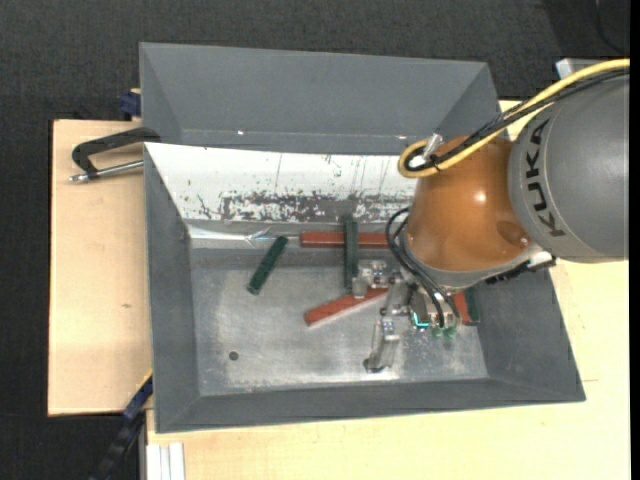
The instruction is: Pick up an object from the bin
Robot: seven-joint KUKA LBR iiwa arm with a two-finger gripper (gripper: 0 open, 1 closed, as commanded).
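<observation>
Item: my claw (378,358), bare metal, low over the bin's (290,366) scuffed grey floor towards its near wall, hanging below my glossy orange wrist cover (460,218). State: whether it stands apart or together I cannot tell, and I see nothing caught in it. Nearest thing: a red-brown bar (340,310), flat, straight-edged and matt. It lies just beside the claw on the view's left and slightly further back. Its long axis runs at a shallow slant, the left end nearer the front and the right end reaching in under my wrist. In my judgement the pick turns on this slant: the claw would have to shift left and close across the bar's narrow width, not along its length. Next out: a dark green bar (350,253) of like shape, pointing toward the far wall, its near end meeting the red-brown bar. Behind it, along the foot of the far wall: a second red-brown bar (325,238). Further left, well apart: a second dark green bar (267,265), lying tilted on bare floor.
</observation>
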